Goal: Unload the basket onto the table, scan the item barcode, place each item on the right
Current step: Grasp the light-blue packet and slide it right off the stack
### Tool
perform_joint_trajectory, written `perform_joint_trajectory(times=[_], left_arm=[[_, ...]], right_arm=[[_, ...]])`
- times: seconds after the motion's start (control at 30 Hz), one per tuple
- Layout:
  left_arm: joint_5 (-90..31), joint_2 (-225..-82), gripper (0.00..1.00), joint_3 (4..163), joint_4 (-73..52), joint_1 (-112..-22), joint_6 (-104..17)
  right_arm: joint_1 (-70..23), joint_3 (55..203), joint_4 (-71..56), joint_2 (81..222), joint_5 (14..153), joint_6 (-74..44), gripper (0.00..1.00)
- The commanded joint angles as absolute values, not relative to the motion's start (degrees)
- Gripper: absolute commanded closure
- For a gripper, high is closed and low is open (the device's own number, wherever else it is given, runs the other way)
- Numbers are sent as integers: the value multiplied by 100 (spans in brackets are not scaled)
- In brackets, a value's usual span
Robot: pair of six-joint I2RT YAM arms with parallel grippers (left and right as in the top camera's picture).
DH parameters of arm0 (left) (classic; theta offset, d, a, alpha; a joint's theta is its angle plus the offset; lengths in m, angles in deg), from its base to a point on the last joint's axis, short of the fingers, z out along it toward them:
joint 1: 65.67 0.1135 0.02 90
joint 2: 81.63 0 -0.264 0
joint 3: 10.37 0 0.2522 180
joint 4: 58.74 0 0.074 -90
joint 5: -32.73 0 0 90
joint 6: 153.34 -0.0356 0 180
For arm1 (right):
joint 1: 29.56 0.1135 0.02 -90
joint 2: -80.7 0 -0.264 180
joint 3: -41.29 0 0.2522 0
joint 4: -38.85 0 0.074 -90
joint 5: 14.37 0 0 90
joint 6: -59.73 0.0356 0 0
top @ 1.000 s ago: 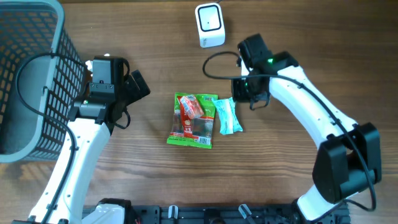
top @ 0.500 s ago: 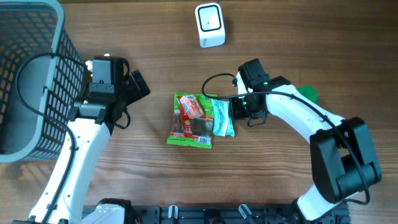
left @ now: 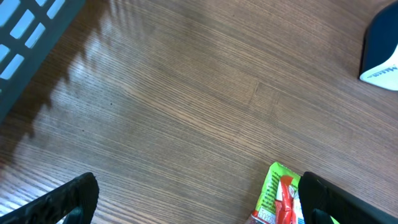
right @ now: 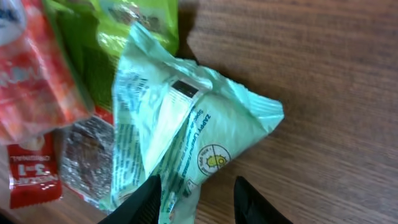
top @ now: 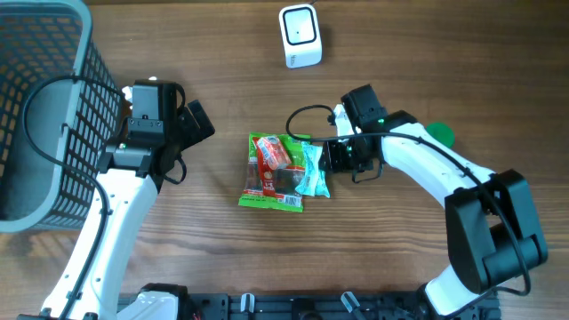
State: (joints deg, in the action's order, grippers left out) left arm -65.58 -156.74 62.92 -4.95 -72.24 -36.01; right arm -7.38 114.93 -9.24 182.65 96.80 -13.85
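Observation:
A mint-green packet (top: pixel 311 169) lies mid-table, its left edge leaning on a green and red snack packet (top: pixel 274 173). My right gripper (top: pixel 326 157) is at the mint packet's right side. In the right wrist view the mint packet (right: pixel 186 124) fills the middle, and its lower end reaches into the gap of my right gripper (right: pixel 199 202), which stands open with bare wood showing between the fingers. The white scanner (top: pixel 300 36) sits at the back. My left gripper (top: pixel 201 120) hovers left of the packets, wide open and empty (left: pixel 199 205), with the green packet (left: pixel 280 193) by its right finger.
A grey mesh basket (top: pixel 40 116) stands at the left edge, and its wall (left: pixel 25 37) shows in the left wrist view. A small green object (top: pixel 439 133) peeks out behind the right arm. A black cable loops near the right wrist.
My right gripper came down and left from near the scanner to the mint packet, and its jaws widened. The mint packet slid left against the green packet. The left arm stayed still.

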Motion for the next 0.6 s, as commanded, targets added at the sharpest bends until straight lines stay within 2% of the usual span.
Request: perform_joint_trajectory(times=[0.0,0.07,0.3,0.43,0.47,0.57], left_arm=[[-6613,-15678,0,6336,-512,-7186,-3610],[-6613,-15678,0,6336,-512,-7186,-3610],[-6613,-15678,0,6336,-512,-7186,-3610],[-6613,-15678,0,6336,-512,-7186,-3610],[-6613,-15678,0,6336,-512,-7186,-3610],[-6613,-15678,0,6336,-512,-7186,-3610]], right_arm=[[-647,10874,-336,18162,9828,-1205,67],[-644,10656,-17,18162,9748,-1208,96],[-1512,11159,-1029,17714,8967,-1796,96],[-1855,11200,-1131,17496,8502,-1986,96],[-1857,11200,-1114,17498,8502,-1992,91],[-1866,11290,-1206,17483,8452,-2300,56]])
